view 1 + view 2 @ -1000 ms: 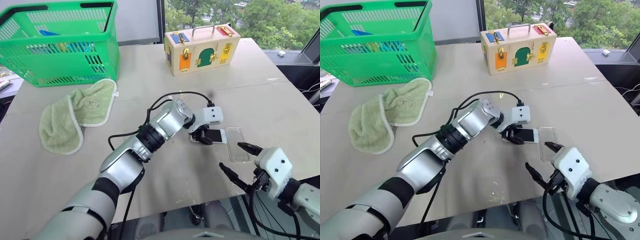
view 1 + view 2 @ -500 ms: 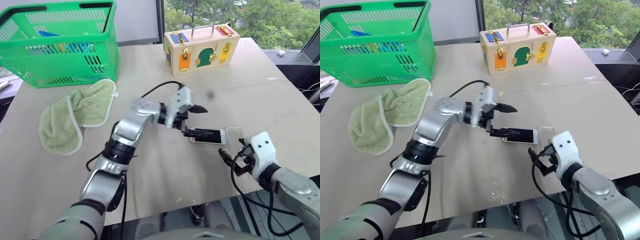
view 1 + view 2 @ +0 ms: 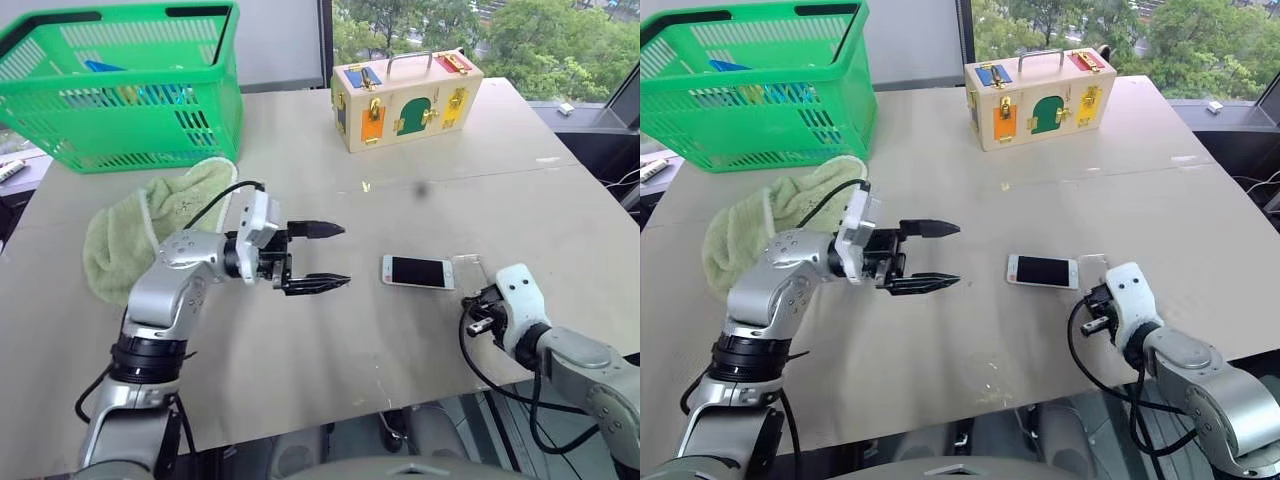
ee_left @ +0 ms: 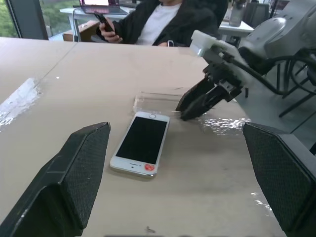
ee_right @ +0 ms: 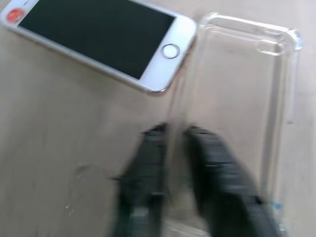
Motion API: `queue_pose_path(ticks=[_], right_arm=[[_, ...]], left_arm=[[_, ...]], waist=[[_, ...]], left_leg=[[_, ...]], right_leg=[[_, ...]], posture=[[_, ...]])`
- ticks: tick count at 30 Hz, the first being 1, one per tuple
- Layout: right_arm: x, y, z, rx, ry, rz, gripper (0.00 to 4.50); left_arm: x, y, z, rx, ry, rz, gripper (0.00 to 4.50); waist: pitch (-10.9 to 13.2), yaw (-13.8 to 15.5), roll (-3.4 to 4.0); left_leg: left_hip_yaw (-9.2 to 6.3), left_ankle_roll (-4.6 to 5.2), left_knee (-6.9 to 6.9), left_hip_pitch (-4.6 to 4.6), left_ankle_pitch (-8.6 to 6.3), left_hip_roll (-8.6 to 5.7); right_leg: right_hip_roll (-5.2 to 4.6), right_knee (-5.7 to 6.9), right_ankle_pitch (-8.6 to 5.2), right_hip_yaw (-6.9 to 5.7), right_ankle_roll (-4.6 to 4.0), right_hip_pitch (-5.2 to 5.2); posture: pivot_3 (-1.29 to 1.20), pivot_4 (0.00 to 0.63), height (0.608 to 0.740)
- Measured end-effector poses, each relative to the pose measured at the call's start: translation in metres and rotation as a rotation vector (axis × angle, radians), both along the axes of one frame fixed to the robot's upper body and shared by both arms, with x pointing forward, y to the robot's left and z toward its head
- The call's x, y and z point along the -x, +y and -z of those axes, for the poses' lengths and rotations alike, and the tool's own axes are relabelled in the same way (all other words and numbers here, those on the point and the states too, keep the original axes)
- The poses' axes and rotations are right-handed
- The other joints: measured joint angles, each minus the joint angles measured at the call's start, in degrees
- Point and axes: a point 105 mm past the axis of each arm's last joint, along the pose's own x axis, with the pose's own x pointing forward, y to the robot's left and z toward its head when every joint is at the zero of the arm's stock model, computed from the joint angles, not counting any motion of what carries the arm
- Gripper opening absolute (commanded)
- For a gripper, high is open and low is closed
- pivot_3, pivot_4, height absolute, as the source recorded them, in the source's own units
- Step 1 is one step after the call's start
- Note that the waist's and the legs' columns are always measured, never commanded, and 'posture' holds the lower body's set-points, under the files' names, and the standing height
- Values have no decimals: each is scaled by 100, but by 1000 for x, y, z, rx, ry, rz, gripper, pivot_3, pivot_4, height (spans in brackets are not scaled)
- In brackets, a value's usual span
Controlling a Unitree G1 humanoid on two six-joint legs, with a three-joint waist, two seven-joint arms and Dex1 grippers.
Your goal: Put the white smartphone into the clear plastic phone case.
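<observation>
- Our right gripper (image 5: 173, 148) sits clenched on the near long edge of the clear case (image 5: 242, 84), which lies flat on the table (image 3: 420, 340).
- The phone (image 3: 417, 271) lies screen-up, its end touching the case, long axis crosswise to the case's.
- Our left gripper (image 3: 320, 257), jaws spread and empty, hangs well left of the phone.

Beige table (image 3: 560, 200); window (image 3: 420, 25) behind, green trees outside; daylight.
</observation>
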Motion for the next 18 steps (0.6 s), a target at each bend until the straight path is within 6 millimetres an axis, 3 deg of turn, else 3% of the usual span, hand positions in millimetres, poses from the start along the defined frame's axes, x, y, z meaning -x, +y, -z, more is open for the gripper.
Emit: queue_pose_path(ticks=[4, 7, 9, 11, 14, 18], right_arm=[[-7, -13, -14, 31, -70, -5, 48], [-24, -4, -57, -73, -216, -58, 48], [-24, 16, -86, -98, -297, -202, 48], [-23, 29, -93, -104, -302, -290, 48], [-26, 61, -95, -116, -274, -476, 48], [-28, 110, -79, -86, -191, -769, 48]], left_arm=[[5, 11, 7, -7, 34, -27, 4500], [12, 21, 19, -40, 64, -54, 4500], [17, 31, 27, -67, 72, -78, 4500], [19, 36, 32, -77, 82, -92, 4500], [19, 43, 33, -61, 92, -142, 4500], [13, 62, 38, -55, 77, -239, 4500]], waist=[[1, -29, 1], [5, -115, 7], [4, -127, 5], [5, -126, 7], [5, -135, 7], [6, -170, 7]], left_leg=[[1, 0, -1, 1, 0, 1], [4, -1, -4, 8, -1, 9], [2, -1, -10, 7, -1, 16], [1, -2, -13, 6, -1, 18], [0, -2, -12, 4, -1, 18], [1, -1, -13, 8, -1, 17]], right_leg=[[6, 0, 0, 15, 1, -6], [25, 1, 1, 33, 1, -9], [45, 0, 0, 35, -1, -5], [47, 0, -1, 35, -2, -7], [49, 0, -1, 39, -3, -9], [49, -2, 0, 51, -2, -10]], posture=[[0, 150, 740], [0, 150, 740], [0, 150, 740], [0, 150, 740], [0, 150, 740], [0, 150, 740]])
